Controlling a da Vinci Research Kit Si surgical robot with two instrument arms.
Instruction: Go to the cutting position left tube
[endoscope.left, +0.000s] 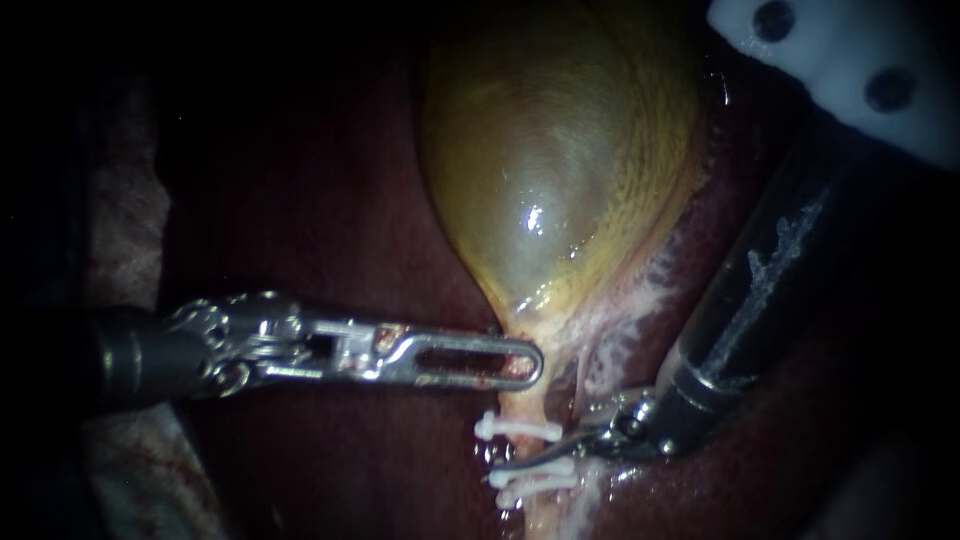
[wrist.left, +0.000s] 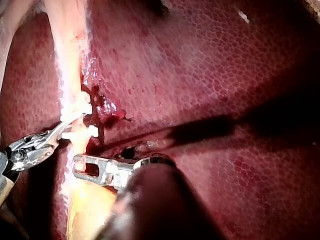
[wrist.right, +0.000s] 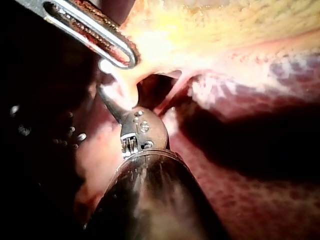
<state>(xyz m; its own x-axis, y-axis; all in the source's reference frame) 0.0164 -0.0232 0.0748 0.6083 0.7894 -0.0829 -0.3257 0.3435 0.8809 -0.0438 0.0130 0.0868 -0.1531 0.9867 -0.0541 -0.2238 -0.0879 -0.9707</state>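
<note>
The yellow-green gallbladder (endoscope.left: 550, 150) narrows to a pale tube (endoscope.left: 530, 405) that runs down the middle. One white clip (endoscope.left: 515, 428) crosses the tube higher up, and two more clips (endoscope.left: 535, 478) sit close together below it. My left instrument (endoscope.left: 525, 365) comes in level from the left, its slotted jaws shut on the gallbladder's neck just above the top clip. My right instrument (endoscope.left: 510, 464) comes down from the upper right. Its thin curved tip lies across the tube in the gap between the upper clip and the lower pair. The left wrist view shows that tip (wrist.left: 75, 120) between the clips (wrist.left: 82, 107).
Dark red liver (endoscope.left: 330, 200) surrounds the gallbladder and tube. Whitish frayed tissue (endoscope.left: 630, 320) lies to the right of the neck, beside my right instrument's shaft (endoscope.left: 750, 290). A white part with dark holes (endoscope.left: 850, 70) fills the upper right corner. Pale cloth (endoscope.left: 120, 230) borders the left.
</note>
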